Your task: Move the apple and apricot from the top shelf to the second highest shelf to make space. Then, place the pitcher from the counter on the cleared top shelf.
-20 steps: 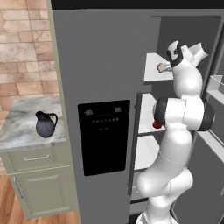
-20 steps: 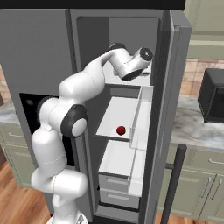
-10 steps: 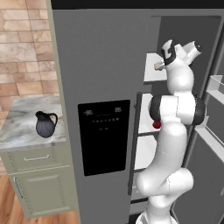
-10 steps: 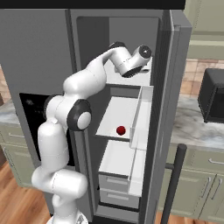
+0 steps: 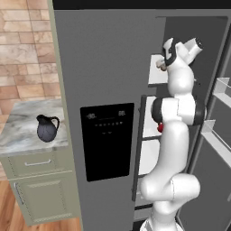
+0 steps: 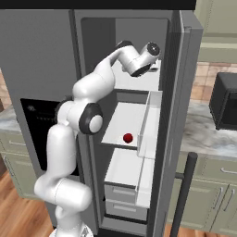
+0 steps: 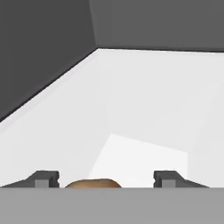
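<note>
Overhead, white top shelf [image 6: 139,83], grey fridge [image 6: 41,51].

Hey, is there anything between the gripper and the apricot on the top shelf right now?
Nothing visible. In the hand view the apricot sits right between the two fingertips of the gripper, jaws apart on either side, with bare white top shelf beyond.

Brick wall [image 5: 22,49] behind sage-green cabinets [image 5: 43,189] — wood floor [image 5: 9,212], grey fridge [image 5: 103,67], black microwave [image 6: 224,102].
</note>
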Tool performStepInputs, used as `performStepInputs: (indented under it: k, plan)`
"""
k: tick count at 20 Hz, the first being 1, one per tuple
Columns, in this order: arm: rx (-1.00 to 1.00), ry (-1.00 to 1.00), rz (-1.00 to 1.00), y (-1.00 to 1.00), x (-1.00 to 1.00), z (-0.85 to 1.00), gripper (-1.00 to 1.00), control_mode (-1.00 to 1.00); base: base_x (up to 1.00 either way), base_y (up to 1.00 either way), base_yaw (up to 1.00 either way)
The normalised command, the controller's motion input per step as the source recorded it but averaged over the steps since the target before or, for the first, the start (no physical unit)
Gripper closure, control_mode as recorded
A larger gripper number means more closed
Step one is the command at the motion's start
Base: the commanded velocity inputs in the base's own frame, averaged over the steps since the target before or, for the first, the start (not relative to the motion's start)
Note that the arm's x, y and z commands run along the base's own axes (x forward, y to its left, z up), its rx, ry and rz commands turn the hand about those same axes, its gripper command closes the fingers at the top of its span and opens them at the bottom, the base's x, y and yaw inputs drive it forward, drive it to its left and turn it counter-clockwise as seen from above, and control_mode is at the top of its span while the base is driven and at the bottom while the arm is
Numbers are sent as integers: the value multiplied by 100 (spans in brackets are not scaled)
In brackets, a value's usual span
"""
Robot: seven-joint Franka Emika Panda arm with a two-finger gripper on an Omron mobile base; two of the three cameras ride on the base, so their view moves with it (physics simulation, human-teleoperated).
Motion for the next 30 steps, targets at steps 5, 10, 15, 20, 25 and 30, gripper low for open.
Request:
performStepInputs:
  k: [5,10,15,20,25,30]
  plan:
    - [-1,23,0,4,4,-48,100,-100,0,0,0]
    - [-8,22,-3,0,-51,-85,100,-100,0,0,0]
    - [-9,-3,-1,0,-74,-93,100,-100,0,0,0]
    - [-6,-15,0,0,-97,-76,100,-100,0,0,0]
    - [0,-16,0,0,-100,-11,100,-100,0,0,0]
    - [-1,-1,0,2,-100,16,100,-100,0,0,0]
